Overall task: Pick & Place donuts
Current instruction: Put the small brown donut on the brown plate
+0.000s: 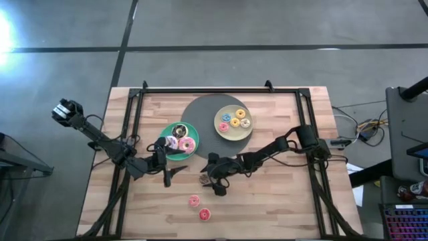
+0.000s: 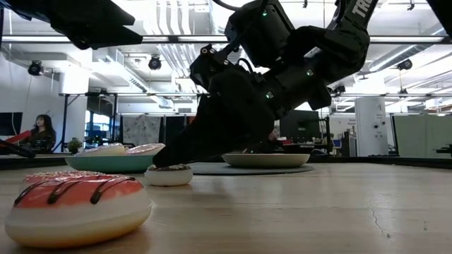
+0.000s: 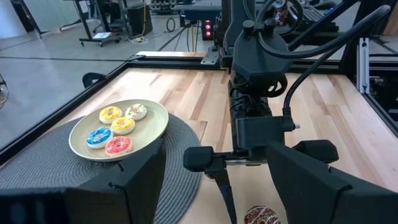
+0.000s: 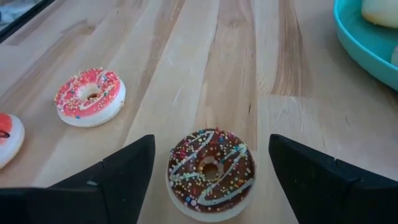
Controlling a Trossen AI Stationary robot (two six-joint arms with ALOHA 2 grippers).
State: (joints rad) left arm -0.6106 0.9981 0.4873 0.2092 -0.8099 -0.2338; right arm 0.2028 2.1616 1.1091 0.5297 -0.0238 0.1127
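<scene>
A brown-iced donut with sprinkles (image 4: 211, 171) lies flat on the wood. My right gripper (image 4: 211, 186) is open and low over it, one finger on either side, touching nothing. In the high view this gripper (image 1: 212, 182) is right beside the brown donut (image 1: 204, 179). A pink donut (image 1: 194, 200) and a red one (image 1: 204, 214) lie nearer the table's near edge. The teal plate (image 1: 167, 131) and the pale-yellow plate (image 1: 233, 136) each hold more donuts. My left gripper (image 1: 167, 175) hovers open at the teal plate's near side.
The pale-yellow plate stands on a round grey mat (image 1: 200, 110) at the table's far middle. A black frame (image 1: 221, 90) runs along the table's far and side edges. Bare wood lies to the right of the loose donuts. A person (image 2: 42, 132) sits far off in the room.
</scene>
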